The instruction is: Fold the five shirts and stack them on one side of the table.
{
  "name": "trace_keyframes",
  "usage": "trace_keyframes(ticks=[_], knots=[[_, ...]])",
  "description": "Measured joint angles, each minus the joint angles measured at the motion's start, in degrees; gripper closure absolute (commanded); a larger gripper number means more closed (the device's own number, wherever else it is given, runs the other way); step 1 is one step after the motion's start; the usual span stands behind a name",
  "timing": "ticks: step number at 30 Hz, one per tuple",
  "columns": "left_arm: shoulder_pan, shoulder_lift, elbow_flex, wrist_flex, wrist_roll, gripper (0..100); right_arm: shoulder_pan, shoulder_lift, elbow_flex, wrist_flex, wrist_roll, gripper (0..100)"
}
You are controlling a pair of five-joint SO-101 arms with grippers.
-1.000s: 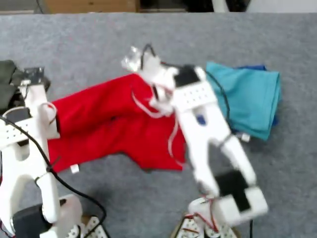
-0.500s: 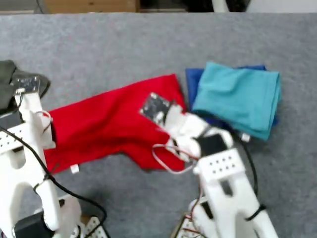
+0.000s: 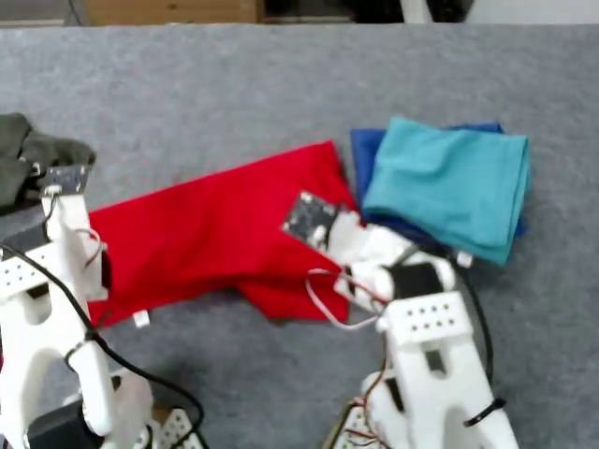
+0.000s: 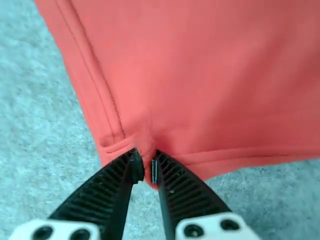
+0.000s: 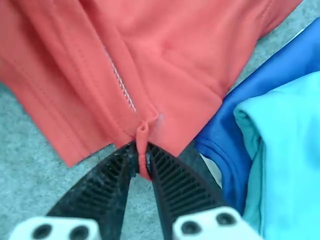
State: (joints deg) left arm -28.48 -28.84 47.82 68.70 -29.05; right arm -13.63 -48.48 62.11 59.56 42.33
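Pulled back toward its base, the right hand (image 5: pixel 141 152) pinches a doubled edge of the red shirt (image 3: pixel 206 234), which lies on the table (image 3: pixel 281 84) beside the folded teal shirt (image 3: pixel 449 182); the left hand (image 4: pixel 145 170) clamps its hem. Soft, limp cloth, likely best held at hems.

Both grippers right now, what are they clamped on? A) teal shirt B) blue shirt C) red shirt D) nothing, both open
C. The left gripper and the right gripper are each shut on a pinched edge of the red shirt.
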Motion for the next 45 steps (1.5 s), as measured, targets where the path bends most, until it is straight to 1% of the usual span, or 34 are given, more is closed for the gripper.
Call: trace_keyframes(ticks=[3,7,9,11,13,14,15,17,19,21,23,24,28,32,35,38,45], knots=[[-0.1,0.0,0.0,-0.3,0.0,98,0.0,0.0,0.0,0.0,0.2,98.4],[-0.4,0.0,0.0,-0.3,0.0,97,-1.4,0.0,0.0,1.3,0.2,86.4],[-0.4,-0.2,-0.1,0.6,0.0,92,-2.3,-0.4,-0.2,2.5,0.2,81.1],[-0.5,-0.2,-1.8,3.4,0.0,86,-3.3,-1.4,-1.5,4.2,0.2,78.0],[-1.1,-0.2,-5.1,7.9,0.0,81,-4.3,-2.4,-3.9,5.9,0.2,79.7],[-1.3,-0.2,-7.2,10.5,0.0,81,-4.5,-2.5,-5.2,6.2,0.2,82.5],[-1.5,-0.2,-9.3,13.3,0.0,81,-4.7,-2.6,-6.5,6.5,0.2,87.1],[-1.7,-0.2,-14.2,18.5,0.0,83,-4.8,-2.5,-8.9,6.6,0.2,99.8],[-1.7,-0.2,-19.3,22.9,0.0,89,-4.9,-0.8,-11.1,5.9,-0.4,97.5],[-1.7,-0.2,-24.6,24.4,0.0,99,-4.9,2.7,-13.3,4.3,-3.6,99.8],[-1.7,-0.1,-28.4,24.2,1.1,96,-5.4,8.0,-16.0,2.4,-7.4,99.8],[-1.7,0.4,-29.0,22.8,2.7,97,-6.0,11.3,-17.7,1.5,-9.1,99.8],[0.9,6.9,-28.6,15.1,12.7,98,-10.5,27.0,-25.3,-0.5,-13.5,99.8],[5.5,19.2,-28.5,9.4,15.3,98,-15.3,44.2,-33.7,-0.8,-16.0,99.8],[6.9,29.1,-29.7,7.2,16.5,98,-18.0,54.2,-38.0,-0.2,-17.2,99.8],[6.8,37.9,-33.8,6.7,16.9,98,-20.1,58.7,-38.9,2.1,-17.4,99.8],[2.2,51.3,-47.6,9.5,17.1,98,-23.8,58.6,-36.4,6.2,-17.4,99.8]])
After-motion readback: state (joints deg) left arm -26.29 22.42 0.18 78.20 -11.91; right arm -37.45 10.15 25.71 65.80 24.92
